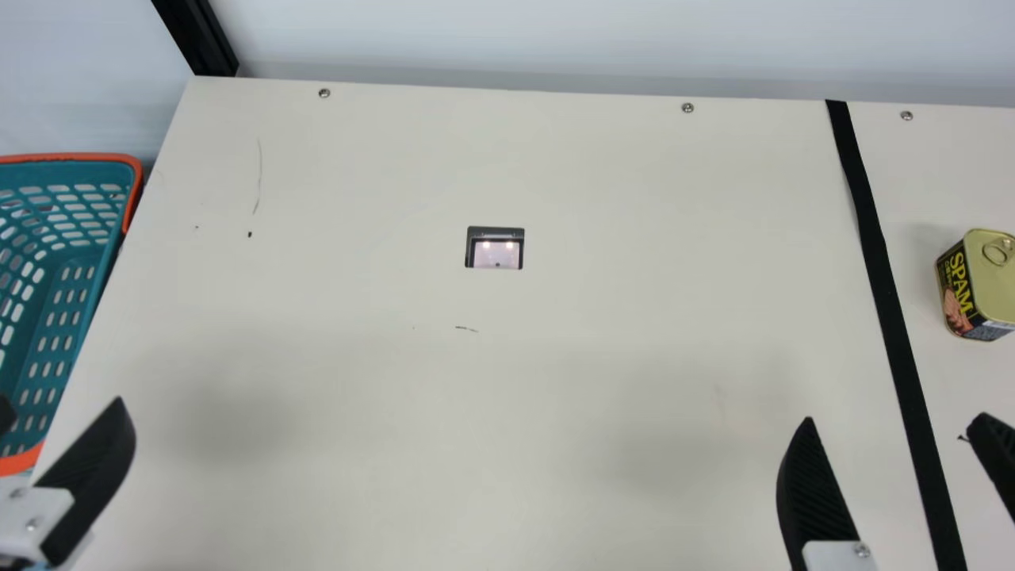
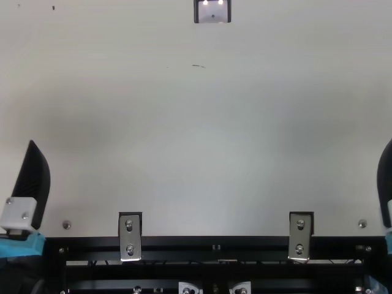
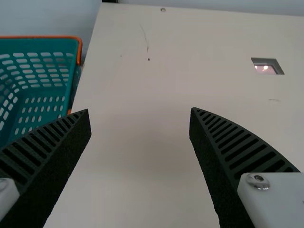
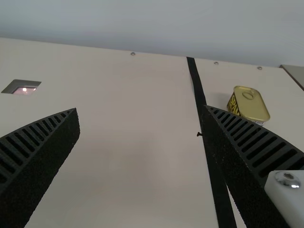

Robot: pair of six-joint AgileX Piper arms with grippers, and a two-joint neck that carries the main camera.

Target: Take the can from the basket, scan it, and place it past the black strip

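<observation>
- Can (image 1: 1001, 285) upright on the bench (image 1: 555, 381), past the strip (image 1: 888, 301) – the side away from the basket (image 1: 59, 270). Ring-pull lid up, dark printed side. Apart from the strip.
- Right end effector (image 1: 896, 417) released, fingers spread wide; in the main view one shows each side of the strip. Its own wrist view has one finger hiding part of the strip, with the can beyond.
- Left end effector (image 1: 62, 406) also released, wide apart, near the basket; one finger overlaps the bench's side edge in the main view.
- Basket: teal, slotted walls, orange trim, just beside the bench at its left edge.
- Scanner (image 1: 496, 254): dark-framed window set in the bench, between basket and strip. Two bright spots in it.
- Strip runs from the far edge toward the near side, slightly slanted.
- Bench cream, with soft grey shadows. A thin curved scratch (image 1: 258, 178) and a dark speck (image 1: 249, 234) toward the basket; a short mark (image 1: 466, 328) on the near side of the scanner.
- Screws (image 1: 324, 93) along the far edge; pale wall (image 1: 555, 36) behind, black post (image 1: 202, 40) at the far left corner.
- Near edge: black rail (image 2: 214, 245), two metal brackets (image 2: 130, 236).
</observation>
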